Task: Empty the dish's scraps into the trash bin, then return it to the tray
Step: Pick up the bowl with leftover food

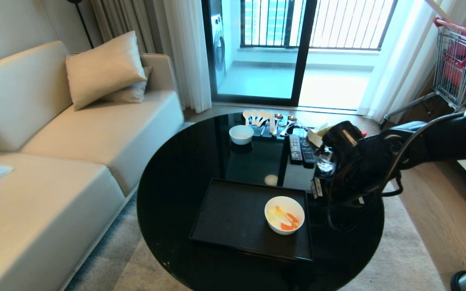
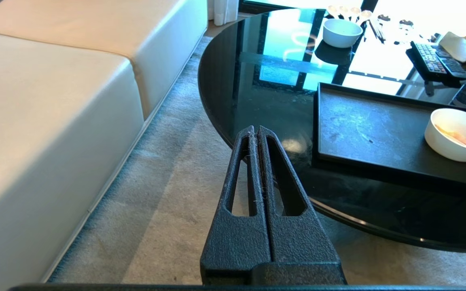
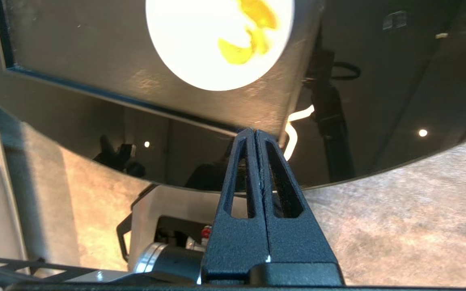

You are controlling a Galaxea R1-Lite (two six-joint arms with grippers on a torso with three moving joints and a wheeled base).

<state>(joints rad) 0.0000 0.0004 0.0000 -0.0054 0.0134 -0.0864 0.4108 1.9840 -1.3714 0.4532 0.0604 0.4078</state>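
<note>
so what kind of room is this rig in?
Most likely a home living room. A cream sofa with cushions sits beside a round black glass coffee table, TV remotes lie on the table, and a sliding balcony door stands behind it.

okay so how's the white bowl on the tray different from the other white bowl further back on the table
The dish sits on the black tray, while the smaller bowl stands directly on the glass table. The dish holds orange and pale scraps; no scraps show in the smaller bowl. The dish looks larger. Both are plain, round, white and upright.
</note>
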